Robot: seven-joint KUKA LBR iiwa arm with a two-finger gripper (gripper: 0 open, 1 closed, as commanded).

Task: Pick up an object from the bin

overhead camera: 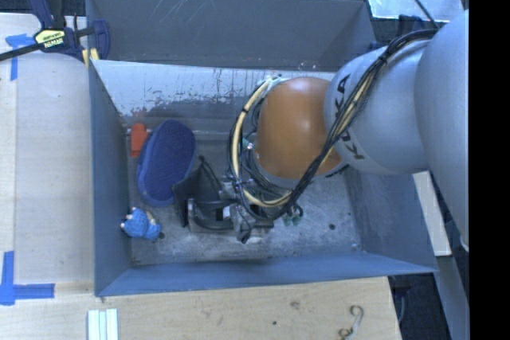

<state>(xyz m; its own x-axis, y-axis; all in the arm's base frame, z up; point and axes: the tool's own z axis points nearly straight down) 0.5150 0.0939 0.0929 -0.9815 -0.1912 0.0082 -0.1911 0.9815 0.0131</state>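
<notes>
**Gripper down low, black object right beside it**

The gripper [245, 225] is deep in the bin [239, 28], low over the front-middle of the floor, under the arm's orange cover [291, 135]. Just to its left lies a black object [195, 195], angular in shape. Gripper wide or closed? Cannot tell from here. Further left, a dark blue oval pad [166, 159] lies beside a small orange piece [139, 139], and a blue-and-yellow toy [142, 226] sits front-left.

Left part of the bin [107, 195] floor had three loose items. A dark blue oval pad [166, 159] lay lengthwise near the left wall. A small orange block [139, 139] sat just beside its upper-left edge. A small light-blue toy [141, 225] with a yellow bit sat apart, in the front-left corner.
</notes>
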